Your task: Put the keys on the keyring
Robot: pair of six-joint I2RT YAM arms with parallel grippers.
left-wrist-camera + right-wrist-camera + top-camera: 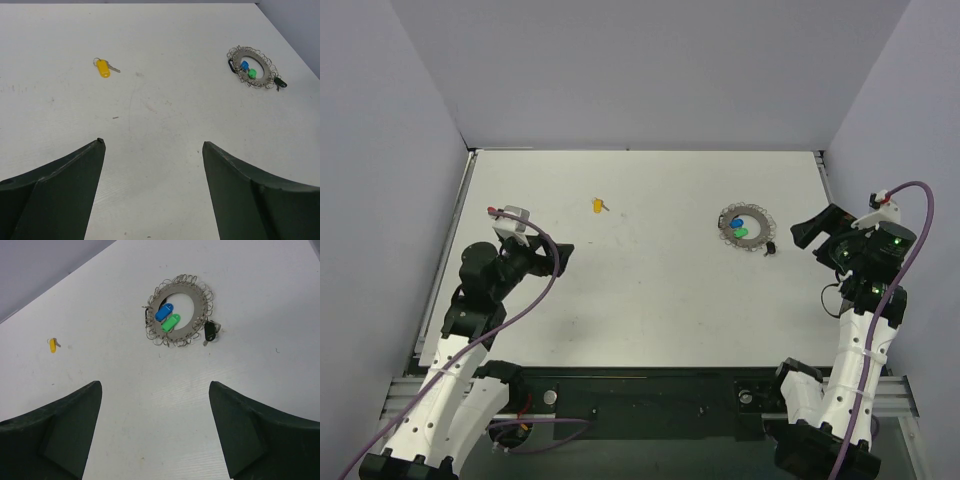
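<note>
Jaws on both arms stand wide apart with nothing between them, so you have no grip on anything. Your left gripper (152,143) is raised over the table (650,310) at its left side. The yellow key (103,68) lies alone ahead of it and a little to the right, well apart from the fingertips. That is probably why this arm faces that way, since the loose key sits on its side. Your right gripper (155,385) looks straight at the keyring (179,310), which lies flat near the table's right edge, ahead of the fingers and untouched. The blue key (163,312) and green key (171,322) rest inside the loop, side by side; you cannot tell whether they are threaded on it. A dark key tag (211,331) sits against the ring's outer rim. The yellow key looks like the one left to fit, well apart from the ring.
</note>
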